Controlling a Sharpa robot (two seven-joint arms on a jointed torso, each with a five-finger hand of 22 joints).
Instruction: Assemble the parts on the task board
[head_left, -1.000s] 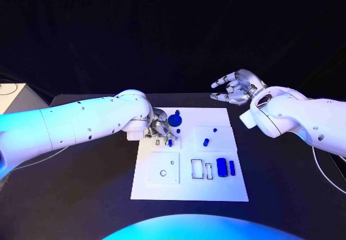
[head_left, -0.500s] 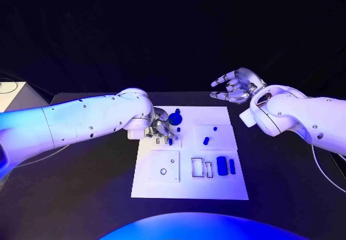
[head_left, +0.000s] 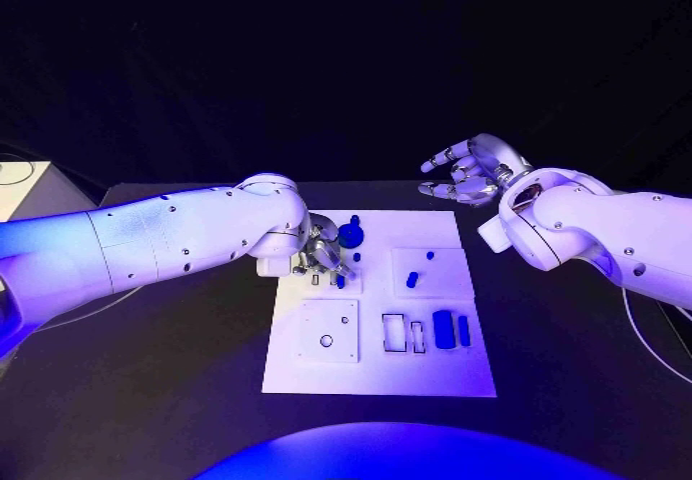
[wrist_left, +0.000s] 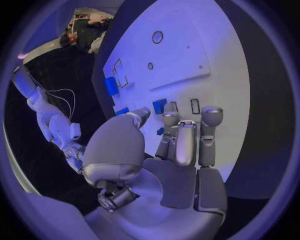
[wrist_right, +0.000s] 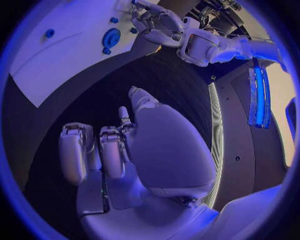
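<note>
The left hand (head_left: 323, 258) hovers fingers-down over the board's (head_left: 381, 375) far left corner; I can't tell whether it holds anything. The right hand (head_left: 469, 172) hovers beyond the board, fingers spread, empty.

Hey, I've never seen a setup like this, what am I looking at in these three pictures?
It is a robot with two white arms ending in silver hands. One picture looks down from its head; the two round ones come from cameras at its wrists. On the black table lies a white task board with small blue parts and a round blue part. The left hand is above the board's far left area; whether it holds anything I cannot tell. The right hand hovers beyond the board, fingers apart, holding nothing.
</note>
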